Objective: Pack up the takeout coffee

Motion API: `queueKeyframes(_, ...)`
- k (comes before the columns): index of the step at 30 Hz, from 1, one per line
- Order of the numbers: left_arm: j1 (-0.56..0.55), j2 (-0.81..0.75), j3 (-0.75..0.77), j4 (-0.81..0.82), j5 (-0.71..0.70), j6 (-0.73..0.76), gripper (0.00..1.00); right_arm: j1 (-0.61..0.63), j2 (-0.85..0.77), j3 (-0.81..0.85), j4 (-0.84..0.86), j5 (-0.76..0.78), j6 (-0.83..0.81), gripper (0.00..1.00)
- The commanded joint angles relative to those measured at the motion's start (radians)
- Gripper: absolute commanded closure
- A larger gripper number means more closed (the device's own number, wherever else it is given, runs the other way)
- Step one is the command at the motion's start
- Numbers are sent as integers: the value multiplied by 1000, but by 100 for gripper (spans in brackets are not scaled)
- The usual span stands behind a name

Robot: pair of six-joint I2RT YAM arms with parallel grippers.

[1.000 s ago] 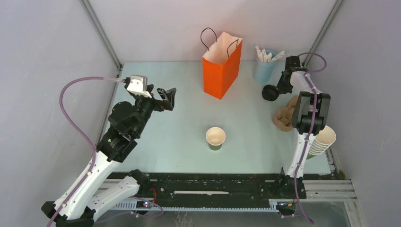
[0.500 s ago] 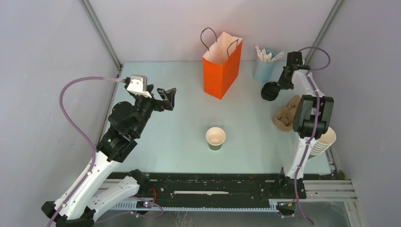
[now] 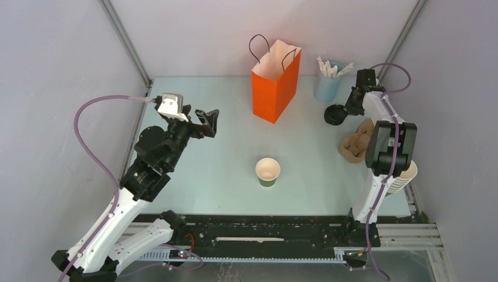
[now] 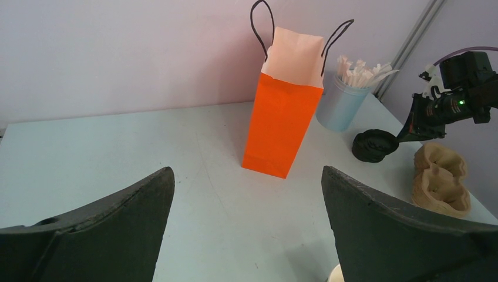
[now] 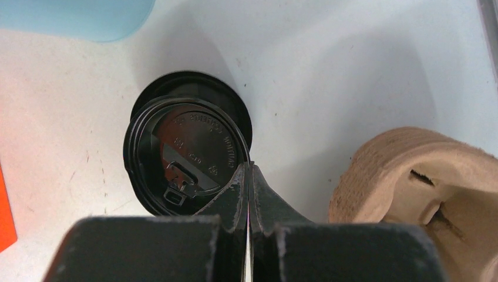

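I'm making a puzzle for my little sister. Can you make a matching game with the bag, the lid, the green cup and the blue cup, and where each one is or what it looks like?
Things:
1 bag
2 lid
3 green cup
4 blue cup

Clues:
A full of white sticks
B pinched in the right gripper
C orange, at the back of the table
D open, standing alone in the middle of the table

Pairs: 1-C, 2-B, 3-D, 4-A
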Motion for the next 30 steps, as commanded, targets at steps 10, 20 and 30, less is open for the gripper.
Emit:
queueKeyframes(10, 5, 11, 40, 0, 41, -41, 0, 28, -360, -252, 141, -82, 77, 100)
queueKeyframes(20, 4, 247, 187, -141, 317, -153, 0, 409, -597, -311, 85, -27, 99, 100)
queueKeyframes(30, 2, 382, 242, -202, 432, -239, 0, 777, -679, -297, 38, 102, 165, 100)
